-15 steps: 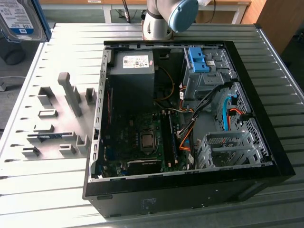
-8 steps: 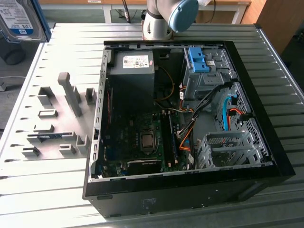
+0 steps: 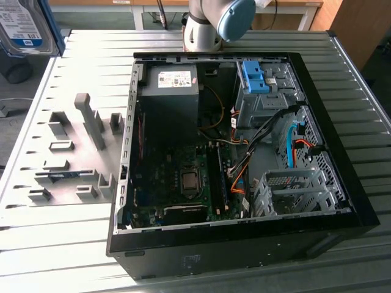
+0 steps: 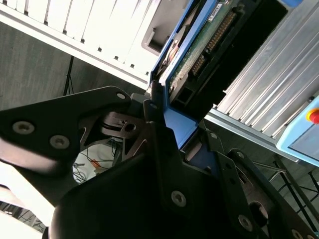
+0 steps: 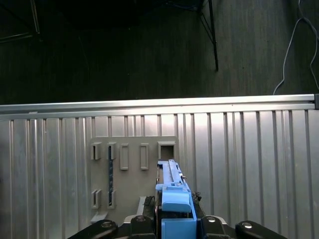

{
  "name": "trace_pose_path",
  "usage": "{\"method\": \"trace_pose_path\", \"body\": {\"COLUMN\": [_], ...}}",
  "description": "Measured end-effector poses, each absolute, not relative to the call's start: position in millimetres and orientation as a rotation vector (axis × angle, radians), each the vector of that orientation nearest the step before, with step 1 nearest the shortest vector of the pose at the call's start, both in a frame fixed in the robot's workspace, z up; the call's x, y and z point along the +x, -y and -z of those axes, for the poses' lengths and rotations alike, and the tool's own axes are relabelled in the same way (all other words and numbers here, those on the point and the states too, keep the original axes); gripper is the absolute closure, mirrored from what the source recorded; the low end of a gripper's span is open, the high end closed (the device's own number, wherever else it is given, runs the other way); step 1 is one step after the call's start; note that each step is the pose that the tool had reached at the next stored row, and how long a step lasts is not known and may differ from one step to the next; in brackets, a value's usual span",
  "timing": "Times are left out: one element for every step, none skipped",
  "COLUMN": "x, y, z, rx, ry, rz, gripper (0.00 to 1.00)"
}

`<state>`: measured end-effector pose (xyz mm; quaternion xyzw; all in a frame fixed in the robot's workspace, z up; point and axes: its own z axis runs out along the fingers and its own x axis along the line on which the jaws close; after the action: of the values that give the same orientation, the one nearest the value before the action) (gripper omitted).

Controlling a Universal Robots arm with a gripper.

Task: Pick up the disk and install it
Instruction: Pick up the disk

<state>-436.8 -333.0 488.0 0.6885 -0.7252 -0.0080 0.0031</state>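
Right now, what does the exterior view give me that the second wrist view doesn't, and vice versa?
Exterior view: the open case with power supply, motherboard and blue bracket on the drive cage. Second wrist view: the pincer shut on the disk by its blue rail, green circuit board exposed. Both: the disk and the ribbed table.

There is one disk (image 3: 21, 24), one robot arm (image 3: 204, 27) with one hand (image 5: 175, 221), one ribbed worktop (image 3: 366, 122), one open computer case (image 3: 342, 183), one grey power-supply box (image 3: 171, 82), one blue bracket (image 3: 253, 76), one processor socket (image 3: 190, 180) and one grey fixture plate (image 3: 67, 165).
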Motion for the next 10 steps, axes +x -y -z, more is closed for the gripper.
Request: {"method": "trace_pose_path", "body": {"x": [-436.8, -436.8, -436.8, -436.8, -436.8, -436.8, -436.8, -436.8, -436.8, -436.8], "y": [333.7, 334.5, 335.2, 335.6, 335.7, 335.9, 336.0, 336.1, 336.1, 336.1], "z": [-488.0, -488.0, -487.9, -487.9, -488.0, -488.0, -488.0, -488.0, -487.9, -488.0], "rx": [2.159, 2.159, 2.159, 2.159, 2.158, 2.158, 2.158, 2.159, 2.159, 2.159], "ry": [2.274, 2.274, 2.274, 2.274, 2.274, 2.274, 2.274, 2.274, 2.274, 2.274], "rz": [0.025, 0.025, 0.025, 0.025, 0.025, 0.025, 0.025, 0.025, 0.025, 0.025], "gripper": [0.64, 0.64, 0.64, 0.64, 0.64, 0.64, 0.64, 0.64, 0.64, 0.64]}}
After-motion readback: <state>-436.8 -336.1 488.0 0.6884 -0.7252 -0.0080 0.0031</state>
